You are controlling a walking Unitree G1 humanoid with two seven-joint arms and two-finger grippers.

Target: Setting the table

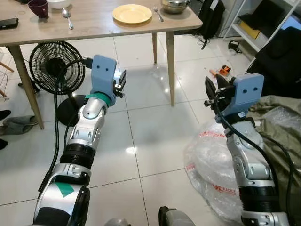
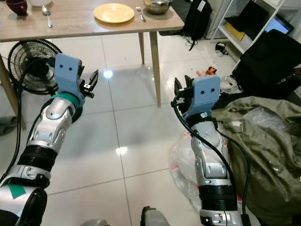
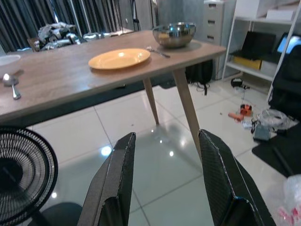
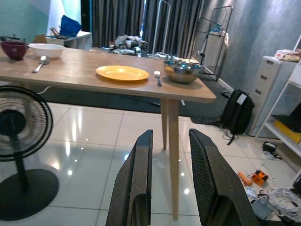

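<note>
A wooden table (image 1: 94, 24) stands ahead, beyond both grippers. On it lie a yellow plate (image 1: 132, 13), a fork (image 1: 158, 13) just right of the plate, and a metal bowl (image 1: 175, 5) at the right end. Farther left are a spoon (image 1: 68, 17), a purple cup (image 1: 38, 7) and a white bowl (image 1: 59, 4). My left gripper (image 3: 167, 136) is raised below the table's edge, open and empty. Over the floor to the right, my right gripper (image 4: 170, 134) is also open and holds nothing, its fingers (image 4: 136, 188) pointing at the table.
A black fan (image 1: 56, 61) stands under the table on the left. A clear plastic bag (image 1: 211, 165) and an olive cloth (image 1: 277, 117) lie at the right. A black backpack (image 1: 211, 16), a white shelf (image 1: 249, 28) and an orange tool (image 1: 225, 70) lie behind the table leg (image 1: 170, 66). A phone (image 1: 8, 22) lies on the table's left.
</note>
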